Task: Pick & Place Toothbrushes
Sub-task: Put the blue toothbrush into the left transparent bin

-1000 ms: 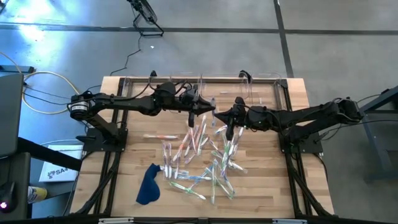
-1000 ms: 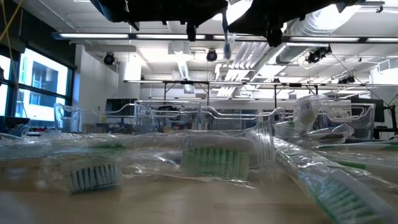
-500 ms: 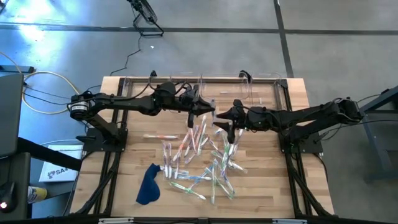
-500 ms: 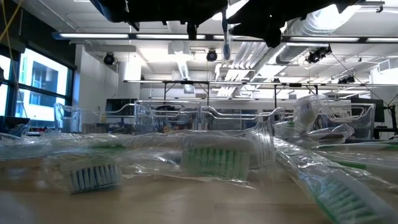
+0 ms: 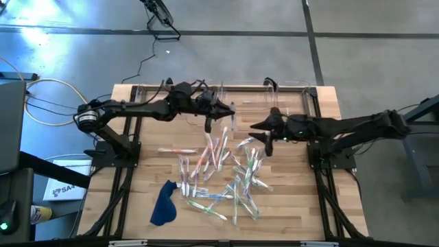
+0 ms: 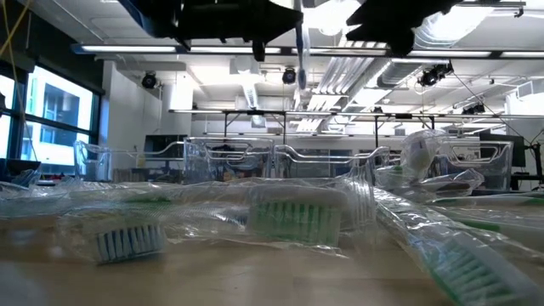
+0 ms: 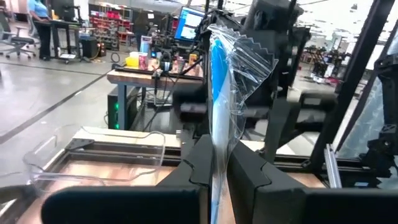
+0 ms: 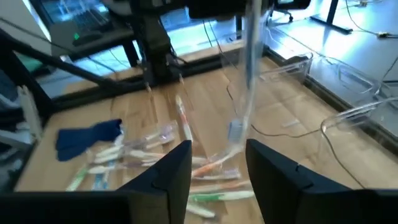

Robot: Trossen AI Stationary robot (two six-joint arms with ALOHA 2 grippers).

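Item: wrapped blue toothbrush [image 7: 219,81], upright, pinched between the closed fingers of the left gripper [image 5: 218,116], aloft near the bins [image 5: 291,92] at the table's far edge.
Right gripper [image 5: 264,137]: fingers apart, empty, hovering beside the pile [image 5: 223,175].
Step, judged: carry phase.
Next: position over a bin, release; right gripper picks another from the pile.

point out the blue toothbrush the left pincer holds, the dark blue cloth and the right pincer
blue toothbrush [image 7: 219,93], left wrist view, wrapped handle above the fingers
dark blue cloth [image 5: 163,204], high view, middle of the cloth
right pincer [image 8: 217,163], right wrist view, gap between its open fingers
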